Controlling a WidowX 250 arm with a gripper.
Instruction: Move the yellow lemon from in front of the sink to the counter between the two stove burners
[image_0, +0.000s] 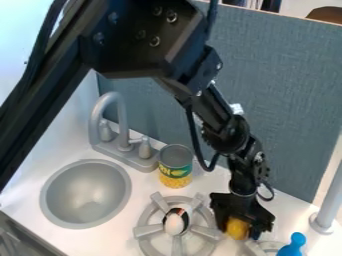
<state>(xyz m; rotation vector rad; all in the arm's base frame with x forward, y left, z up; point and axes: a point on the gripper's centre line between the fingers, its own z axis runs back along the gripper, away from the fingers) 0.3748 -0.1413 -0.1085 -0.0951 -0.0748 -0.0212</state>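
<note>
The gripper (239, 220) hangs low at the lower right, over the counter between the two stove burners. It is shut on a rounded yellow object (237, 228), which is partly hidden by the black jaws. To its left, a round white object with a dark and orange band lies on the grey burner (141, 231). A blue object with a round knob (292, 245) is to the right of the gripper, by the second burner.
A corn can (176, 167) stands behind the left burner, beside the grey faucet (122, 120). The round sink (85, 194) is at the left. A grey post (327, 215) rises at the right edge, and a blue-grey panel (287, 100) runs along the back.
</note>
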